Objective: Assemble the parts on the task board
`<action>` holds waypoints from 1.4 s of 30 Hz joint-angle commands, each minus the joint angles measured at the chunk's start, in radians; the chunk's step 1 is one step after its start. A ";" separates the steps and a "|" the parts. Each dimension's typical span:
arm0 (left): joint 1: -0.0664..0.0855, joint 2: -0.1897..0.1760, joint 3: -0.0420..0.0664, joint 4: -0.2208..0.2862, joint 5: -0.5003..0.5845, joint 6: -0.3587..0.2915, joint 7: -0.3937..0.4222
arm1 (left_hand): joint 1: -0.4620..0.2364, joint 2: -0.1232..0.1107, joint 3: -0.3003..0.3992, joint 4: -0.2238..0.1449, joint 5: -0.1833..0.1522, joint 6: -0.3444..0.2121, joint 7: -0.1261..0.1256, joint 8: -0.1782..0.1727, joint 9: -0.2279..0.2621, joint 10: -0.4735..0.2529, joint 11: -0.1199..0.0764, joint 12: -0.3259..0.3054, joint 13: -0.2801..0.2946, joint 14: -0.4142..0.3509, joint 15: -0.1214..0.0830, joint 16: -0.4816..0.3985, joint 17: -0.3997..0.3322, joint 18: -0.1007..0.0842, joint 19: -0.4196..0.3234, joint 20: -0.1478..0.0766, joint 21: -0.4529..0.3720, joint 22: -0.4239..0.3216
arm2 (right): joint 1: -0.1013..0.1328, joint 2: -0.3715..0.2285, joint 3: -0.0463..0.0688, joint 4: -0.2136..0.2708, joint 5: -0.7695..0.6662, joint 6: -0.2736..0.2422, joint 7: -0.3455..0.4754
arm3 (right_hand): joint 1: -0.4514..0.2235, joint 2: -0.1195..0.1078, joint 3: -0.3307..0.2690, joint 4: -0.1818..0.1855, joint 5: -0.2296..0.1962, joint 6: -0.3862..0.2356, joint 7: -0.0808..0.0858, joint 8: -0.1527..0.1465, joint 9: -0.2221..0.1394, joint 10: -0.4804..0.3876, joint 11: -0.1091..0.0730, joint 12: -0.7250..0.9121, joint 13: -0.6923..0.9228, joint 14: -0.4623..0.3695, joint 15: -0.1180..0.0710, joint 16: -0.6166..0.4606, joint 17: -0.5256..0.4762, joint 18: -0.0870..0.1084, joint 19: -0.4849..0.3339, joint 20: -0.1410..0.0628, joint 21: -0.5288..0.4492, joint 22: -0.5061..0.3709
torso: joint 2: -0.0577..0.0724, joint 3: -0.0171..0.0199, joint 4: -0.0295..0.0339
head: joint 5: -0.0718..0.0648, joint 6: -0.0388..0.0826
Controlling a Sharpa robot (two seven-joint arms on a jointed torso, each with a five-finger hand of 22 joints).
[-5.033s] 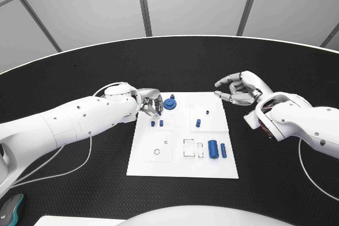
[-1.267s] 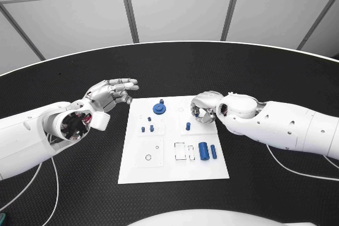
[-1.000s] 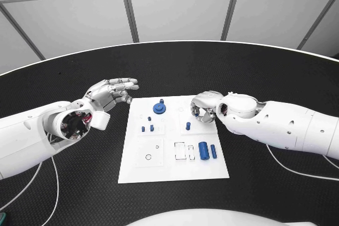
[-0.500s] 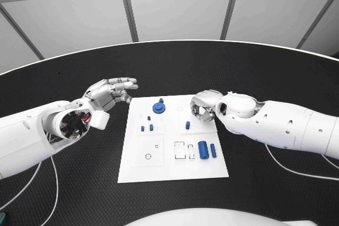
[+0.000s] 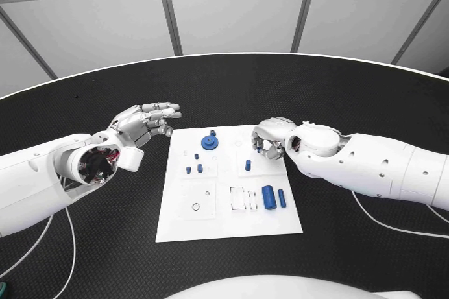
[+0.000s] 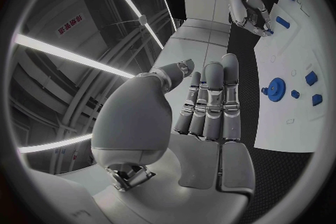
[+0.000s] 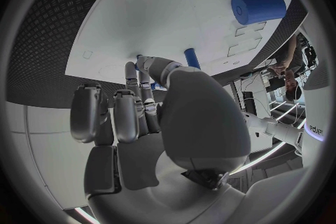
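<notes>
Black table (image 5: 84, 260), white board (image 5: 182, 221) mid-way, seen from the head. Left hand (image 5: 142, 122) raised off the board's far left corner, fingers spread, empty. Right hand (image 5: 268, 138) curled over the board's far right part, just beside an upright blue peg (image 5: 248, 165); a small blue peg most likely held in it. Gear (image 5: 211, 143) seated near the far edge; two cylinders (image 5: 273, 198) lying loose at the near right.

Left wrist: fingers (image 6: 210, 102) straight and apart, gear (image 6: 276, 89) well off.

Right wrist: fingers (image 7: 122, 115) bent, small peg (image 7: 191, 58) between the fingertips (most likely held). Best to pinch the peg upright, low on its shaft, without tilting.
</notes>
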 commanded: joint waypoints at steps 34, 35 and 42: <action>0.000 0.026 0.000 -0.039 0.000 0.006 0.005 | 0.009 0.010 -0.004 -0.005 0.000 0.000 0.009 -0.008 0.001 -0.007 0.003 0.006 0.002 -0.008 0.002 0.004 -0.003 0.014 0.002 0.003 -0.007 -0.003 | 0.009 -0.085 0.028 0.343 0.000 -0.082 -0.017 | -0.033 -0.002 -0.010 -0.003 -0.019 0.011 -0.006 0.008 0.012 0.027 -0.020 -0.003 0.003 0.063 -0.011 0.007 0.058 -0.008 0.036 -0.008 0.004 0.124 | -0.002 -0.0026 0.0017 | 0.034 0.003; 0.000 0.029 0.000 -0.041 0.000 0.007 0.005 | 0.010 0.011 -0.004 -0.005 0.000 0.000 0.010 -0.008 0.001 -0.008 0.003 0.006 0.002 -0.008 0.003 0.004 -0.003 0.014 0.003 0.003 -0.008 -0.003 | 0.008 -0.074 0.028 0.341 0.000 -0.078 -0.014 | -0.033 -0.002 -0.010 -0.003 -0.019 0.011 -0.006 0.008 0.012 0.027 -0.020 -0.003 0.003 0.063 -0.011 0.007 0.058 -0.008 0.036 -0.008 0.004 0.124 | -0.002 -0.0034 0.0026 | 0.041 0.001; 0.000 0.051 0.000 -0.051 0.000 0.016 0.004 | 0.010 0.011 -0.004 -0.005 0.000 0.000 0.010 -0.008 0.001 -0.008 0.003 0.006 0.002 -0.008 0.003 0.004 -0.003 0.014 0.003 0.003 -0.008 -0.003 | -0.012 0.004 0.025 0.316 0.000 -0.050 0.006 | -0.034 -0.002 -0.011 -0.003 -0.020 0.011 -0.006 0.008 0.013 0.028 -0.020 -0.003 0.003 0.063 -0.011 0.006 0.057 -0.007 0.034 -0.008 -0.002 0.121 | 0.000 -0.0040 0.0022 | 0.100 -0.016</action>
